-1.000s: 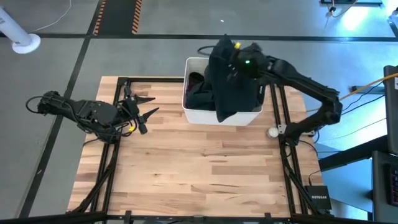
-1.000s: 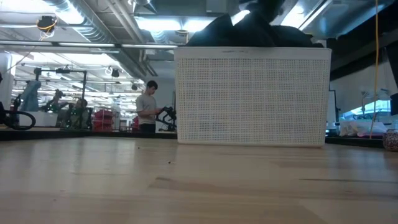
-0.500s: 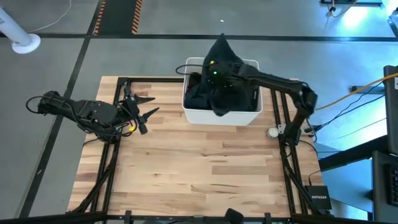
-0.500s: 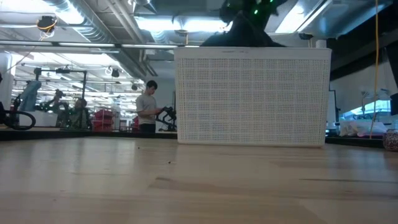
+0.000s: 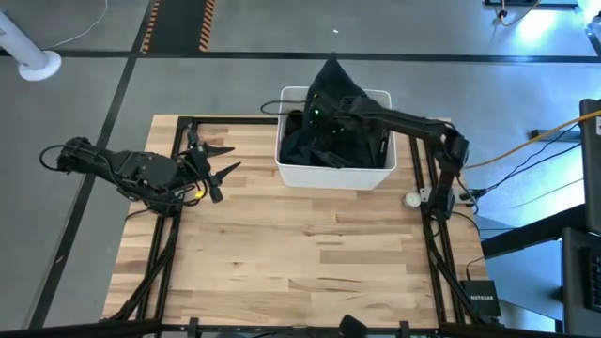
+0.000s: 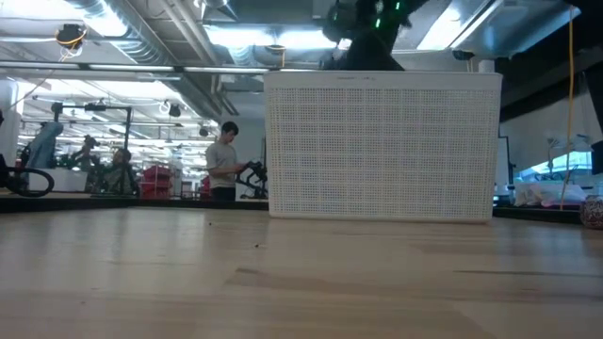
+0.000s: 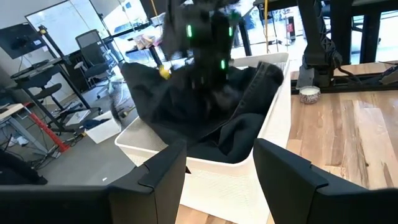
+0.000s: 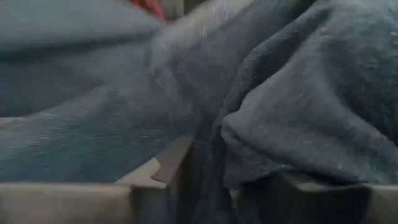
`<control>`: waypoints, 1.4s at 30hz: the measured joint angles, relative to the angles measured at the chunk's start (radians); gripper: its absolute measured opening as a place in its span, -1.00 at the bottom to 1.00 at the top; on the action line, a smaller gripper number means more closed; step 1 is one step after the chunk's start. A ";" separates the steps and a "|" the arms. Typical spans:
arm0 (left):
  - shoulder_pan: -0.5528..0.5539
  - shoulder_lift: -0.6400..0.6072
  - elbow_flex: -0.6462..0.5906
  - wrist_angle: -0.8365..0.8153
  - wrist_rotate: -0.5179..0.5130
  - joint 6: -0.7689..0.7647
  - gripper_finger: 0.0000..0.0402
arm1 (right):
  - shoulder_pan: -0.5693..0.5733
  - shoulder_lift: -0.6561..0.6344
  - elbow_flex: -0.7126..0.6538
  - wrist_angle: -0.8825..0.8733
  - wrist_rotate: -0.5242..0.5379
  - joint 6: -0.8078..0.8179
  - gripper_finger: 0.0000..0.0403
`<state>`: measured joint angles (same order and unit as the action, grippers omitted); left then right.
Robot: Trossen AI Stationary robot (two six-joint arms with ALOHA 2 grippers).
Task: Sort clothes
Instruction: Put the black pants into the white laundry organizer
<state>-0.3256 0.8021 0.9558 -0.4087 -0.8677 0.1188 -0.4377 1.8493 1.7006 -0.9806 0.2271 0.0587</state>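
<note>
Sorting looks barely begun: the dark clothes (image 5: 324, 141) sit heaped in the white bin (image 5: 333, 175) at upper centre, right gripper (image 5: 324, 115) buried among them, grip unreadable, left gripper (image 5: 214, 161) idle and parted at left.

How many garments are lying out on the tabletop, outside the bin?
0. Every visible garment, mostly a black garment, sits in the white bin at the table's far edge; others may be buried.

— Where is each camera looking from?
— One is looking straight down; one is sitting level at tabletop height. Both are sharing the white bin (image 5: 335, 169), which the left wrist camera is also facing.
</note>
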 joint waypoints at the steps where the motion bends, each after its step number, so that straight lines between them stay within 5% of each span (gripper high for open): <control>1: 0.000 0.000 0.000 0.000 0.000 0.000 -0.09 | 0.000 -0.014 0.028 -0.020 -0.008 0.000 -0.21; 12: 0.000 0.000 0.000 0.000 0.000 -0.006 -0.09 | -0.001 -0.108 0.330 -0.199 0.005 0.017 0.00; 21: 0.000 0.000 0.000 0.000 0.000 -0.006 -0.09 | -0.017 -0.113 0.411 -0.093 0.276 0.014 0.00; 27: 0.000 0.000 0.000 -0.002 0.000 -0.004 -0.09 | -0.028 -0.108 0.374 -0.104 0.081 0.013 0.00; 33: 0.000 0.000 0.000 -0.028 0.033 -0.014 -0.09 | -0.027 -0.107 0.373 -0.325 -0.191 0.019 0.00; 42: 0.000 0.000 0.000 -0.020 0.034 -0.015 -0.09 | -0.015 -0.125 0.442 -0.403 -0.188 0.016 0.00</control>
<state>-0.3256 0.8021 0.9554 -0.4282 -0.8341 0.1039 -0.4523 1.7241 2.1429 -1.3836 0.0389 0.0749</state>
